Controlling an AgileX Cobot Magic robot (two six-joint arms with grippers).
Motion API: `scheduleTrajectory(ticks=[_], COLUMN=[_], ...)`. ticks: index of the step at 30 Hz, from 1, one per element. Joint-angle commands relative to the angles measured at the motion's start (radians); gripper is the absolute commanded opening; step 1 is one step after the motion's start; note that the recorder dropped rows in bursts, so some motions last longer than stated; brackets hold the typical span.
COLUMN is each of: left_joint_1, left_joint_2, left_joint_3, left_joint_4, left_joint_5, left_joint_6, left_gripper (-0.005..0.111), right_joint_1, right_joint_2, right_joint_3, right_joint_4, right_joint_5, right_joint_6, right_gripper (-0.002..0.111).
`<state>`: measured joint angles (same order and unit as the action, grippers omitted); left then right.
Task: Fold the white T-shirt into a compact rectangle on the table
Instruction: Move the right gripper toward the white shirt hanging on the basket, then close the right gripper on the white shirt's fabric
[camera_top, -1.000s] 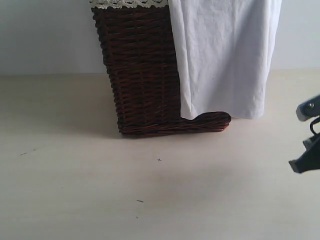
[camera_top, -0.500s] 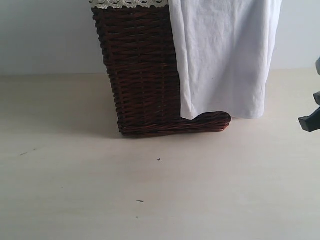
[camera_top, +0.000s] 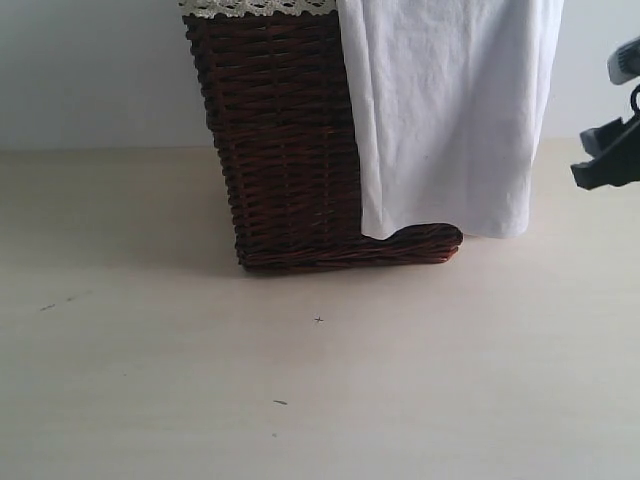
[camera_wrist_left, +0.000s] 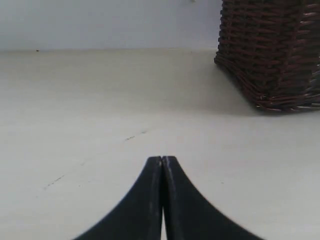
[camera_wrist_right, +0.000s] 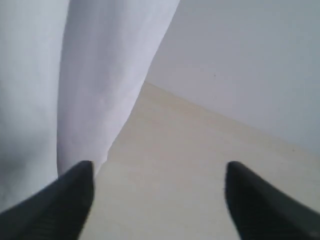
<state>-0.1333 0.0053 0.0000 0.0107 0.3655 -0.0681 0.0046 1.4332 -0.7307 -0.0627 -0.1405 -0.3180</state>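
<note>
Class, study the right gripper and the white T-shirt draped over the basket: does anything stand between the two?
Nothing visible does. The right gripper, jaws open, hangs beside the white T-shirt, with only open air between them. In the exterior view the wicker basket lies under and to the left of the shirt, not on the gripper's side.

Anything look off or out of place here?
The white T-shirt is draped down the side of the dark wicker basket, not lying on the table, odd for a folding job. Nothing spilled or damaged shows.
</note>
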Motion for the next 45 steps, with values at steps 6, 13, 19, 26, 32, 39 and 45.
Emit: scheduleTrajectory(ticks=[6, 13, 19, 26, 32, 39, 45], left_joint_1=[-0.006, -0.006, -0.006, -0.006, -0.006, -0.006, -0.006], left_joint_2=[-0.005, -0.005, -0.005, -0.005, -0.005, -0.005, -0.005], left_joint_3=[0.0, 0.0, 0.0, 0.0, 0.0, 0.0, 0.0], left_joint_4=[-0.011, -0.011, -0.011, -0.011, -0.011, -0.011, -0.011], left_joint_5=[-0.011, -0.011, -0.011, -0.011, -0.011, -0.011, -0.011], left_joint_6=[-0.006, -0.006, -0.006, -0.006, -0.006, -0.006, -0.006], left_gripper=[0.0, 0.0, 0.0, 0.0, 0.0, 0.0, 0.0], right_joint_1=[0.001, 0.102, 0.135, 0.135, 0.135, 0.135, 0.135], right_joint_2=[-0.015, -0.052, 0.052, 0.048, -0.039, -0.122, -0.184], right_joint_3=[-0.101, -0.105, -0.105, -0.105, -0.105, -0.105, -0.105], right_joint_4=[-0.008, -0.008, -0.006, 0.323, 0.603, 0.683, 0.572], right_joint_5=[0.126, 0.162, 0.172, 0.161, 0.161, 0.239, 0.252], right_joint_6=[0.328, 0.005, -0.168, 0.037, 0.221, 0.345, -0.045], right_gripper=[0.084, 0.081, 0.081, 0.081, 0.081, 0.081, 0.081])
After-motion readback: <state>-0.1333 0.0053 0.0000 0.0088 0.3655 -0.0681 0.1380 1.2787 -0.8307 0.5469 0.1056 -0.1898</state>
